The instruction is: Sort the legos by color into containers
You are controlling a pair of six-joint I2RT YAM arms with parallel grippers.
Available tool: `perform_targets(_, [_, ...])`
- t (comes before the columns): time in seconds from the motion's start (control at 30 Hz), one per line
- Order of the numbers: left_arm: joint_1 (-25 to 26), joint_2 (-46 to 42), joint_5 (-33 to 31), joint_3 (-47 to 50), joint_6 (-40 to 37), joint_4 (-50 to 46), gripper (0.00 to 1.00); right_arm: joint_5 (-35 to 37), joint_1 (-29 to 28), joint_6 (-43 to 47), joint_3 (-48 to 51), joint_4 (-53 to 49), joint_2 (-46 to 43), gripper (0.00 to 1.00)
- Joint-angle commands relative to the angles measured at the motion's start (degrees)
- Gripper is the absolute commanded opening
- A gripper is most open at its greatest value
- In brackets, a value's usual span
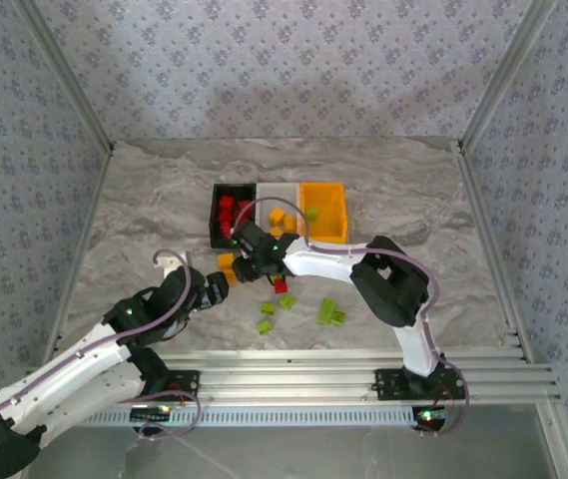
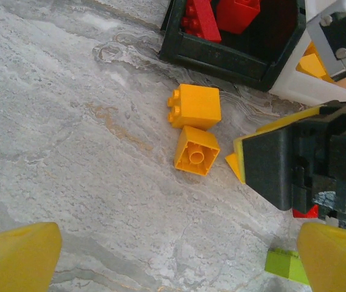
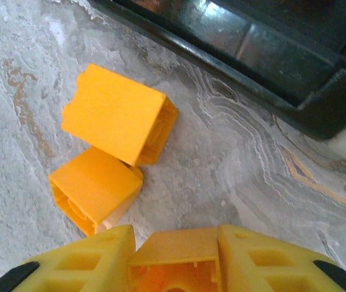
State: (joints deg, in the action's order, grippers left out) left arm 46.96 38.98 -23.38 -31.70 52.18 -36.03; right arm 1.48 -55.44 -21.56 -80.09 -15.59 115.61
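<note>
The right tool pinches an orange-yellow brick down at the surface just in front of the black bin, so the white bin (where like-coloured bricks already lie) sits just beyond and to its right, while the left tool hovers spread wide nearby.

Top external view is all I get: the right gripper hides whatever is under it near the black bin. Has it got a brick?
Observer: Yes. The right wrist view shows the right gripper closed on an orange-yellow brick.
Operator: Any more of that color close by?
Observer: Two loose orange-yellow bricks lie touching each other just ahead of it, in front of the black bin.
Operator: And the left gripper?
Observer: The left gripper is wide open, holding nothing.
</note>
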Motion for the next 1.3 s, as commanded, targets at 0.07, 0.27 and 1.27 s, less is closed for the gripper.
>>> perform_targets(0.07, [-0.55,-0.49,0.13,-0.55,-0.13,0.04,0.99,-0.2,-0.24,-1.23,3.15,1.99,-7.51,0.38])
perform_targets(0.27, [-0.65,1.05,0.55,-1.08,-1.46,1.69,0.99,1.66,1.56,-3.33,8.17,3.97,-16.83,0.37])
perform_targets(1.27, [-1.82,23.78,16.28,-6.21,-16.51,16.72,0.99,0.09,17.19,-5.93,-4.24,-1.42,-13.78,0.75])
